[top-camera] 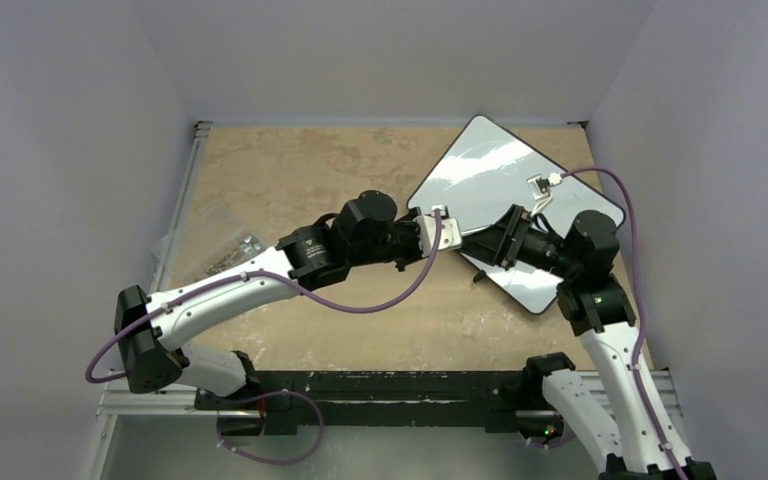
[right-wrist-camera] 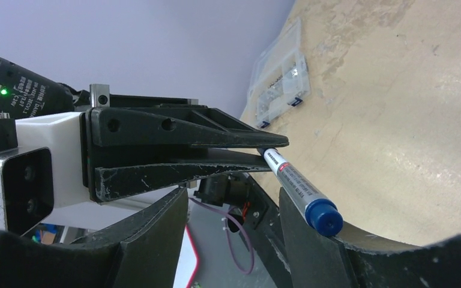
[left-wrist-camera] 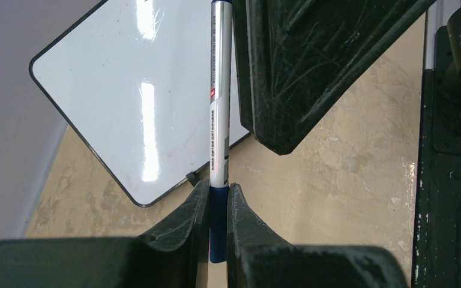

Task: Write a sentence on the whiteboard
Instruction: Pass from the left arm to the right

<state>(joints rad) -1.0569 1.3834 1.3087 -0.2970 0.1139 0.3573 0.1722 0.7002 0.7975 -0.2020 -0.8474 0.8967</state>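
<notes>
The whiteboard (top-camera: 505,195) lies tilted at the table's back right, glossy white with a black rim (left-wrist-camera: 114,102). Its visible surface is bare, and the sentence is not in view. My left gripper (left-wrist-camera: 218,185) is shut on the dark blue end of a silver marker (left-wrist-camera: 219,102), which sticks straight out from its jaws. In the top view the left gripper (top-camera: 450,238) meets my right gripper (top-camera: 487,245) tip to tip over the board's near left edge. The right gripper (right-wrist-camera: 233,198) is open. The marker (right-wrist-camera: 297,186) reaches past its right finger (right-wrist-camera: 312,252), not between the jaws.
A clear plastic box of small parts (top-camera: 222,250) sits at the table's left edge (right-wrist-camera: 279,84). Grey walls close the table on the left, back and right. A black rail (top-camera: 390,385) with the arm bases runs along the near edge.
</notes>
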